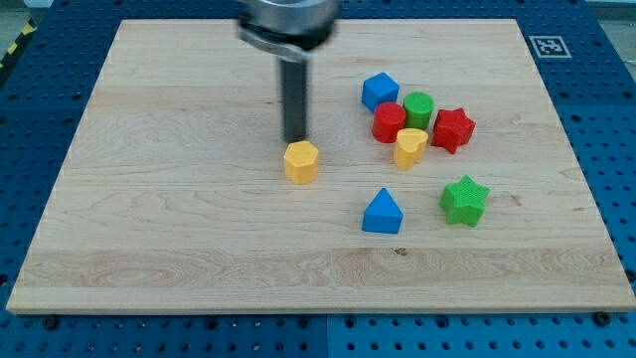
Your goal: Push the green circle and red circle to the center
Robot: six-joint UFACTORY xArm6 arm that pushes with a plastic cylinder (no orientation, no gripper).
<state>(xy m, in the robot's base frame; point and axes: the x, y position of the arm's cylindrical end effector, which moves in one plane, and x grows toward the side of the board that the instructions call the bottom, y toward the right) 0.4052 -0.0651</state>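
Note:
The green circle [419,107] and the red circle [389,122] stand touching each other right of the board's middle, in a tight cluster. My tip [296,138] is down on the board left of that cluster, just above the yellow hexagon [301,161] and close to it. The rod rises from the tip to the arm's blurred end at the view's top.
In the cluster are a blue block [380,90] above the red circle, a red star [452,129] at the right and a small yellow block [409,147] below. A blue triangle [383,212] and a green star [464,200] lie lower down on the wooden board [149,219].

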